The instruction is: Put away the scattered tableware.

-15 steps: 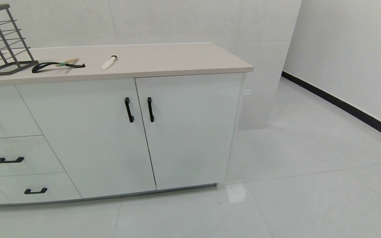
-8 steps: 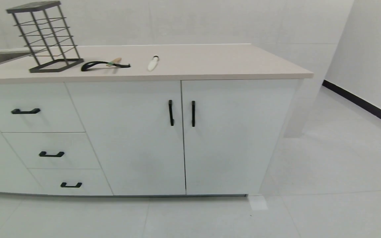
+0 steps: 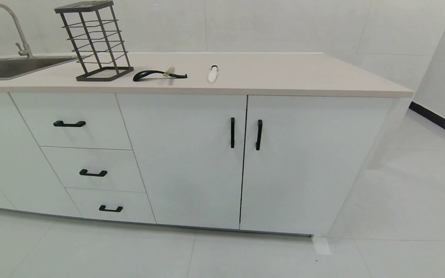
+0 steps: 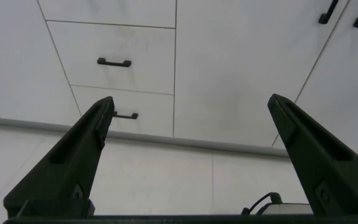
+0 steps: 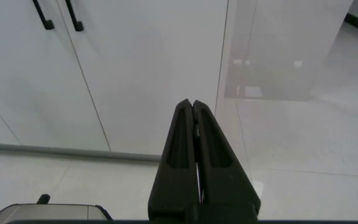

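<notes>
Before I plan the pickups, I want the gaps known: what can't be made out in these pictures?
1. Head view: the sink is cut off by the picture's left edge.
2. Head view: the black utensil, the wooden-handled piece next to it and the white utensil are too small to identify.
3. Head view: whatever lies behind the shut drawers and cupboard doors is hidden by their fronts.

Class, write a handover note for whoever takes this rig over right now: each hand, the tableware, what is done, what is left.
Left hand: open, empty, low before the drawers. Right hand: shut, empty.
Black utensil, with a small wooden-handled piece at it, and white utensil lie on the counter beside the wire rack.
Done: nothing stowed. Left: all of it.
</notes>
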